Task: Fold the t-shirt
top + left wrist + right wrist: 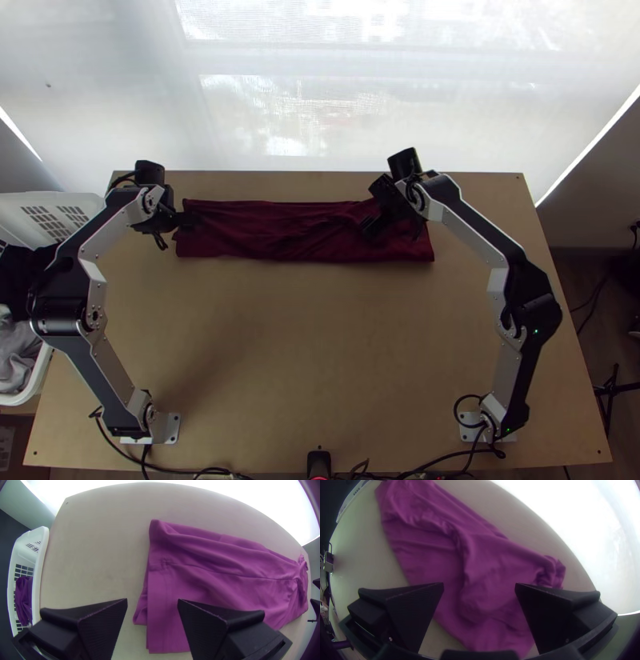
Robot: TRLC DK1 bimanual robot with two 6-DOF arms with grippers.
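Out on the left, a white laundry basket stands against the edge of the tabletop, so any wide swing that way needs care. Just in from it, the left gripper hangs at the strip's left end, jaws wide, nothing held. And there's the t-shirt, a long, creased maroon strip lying left to right on the far part of the tabletop! It looks light, soft and floppy, likely to sag or wrinkle rather than slip or break. The stacked left end seems the place to take hold, jaws low enough to catch every layer, or the lower one drags behind. Over to the right, the right gripper is above the cloth near its other end, jaws wide too, gripping nothing, with a bunched bit at the far side that wants smoothing. The far edge runs close behind the shirt, the blind beyond it, so the better room for a fold is along the strip or toward the near side.
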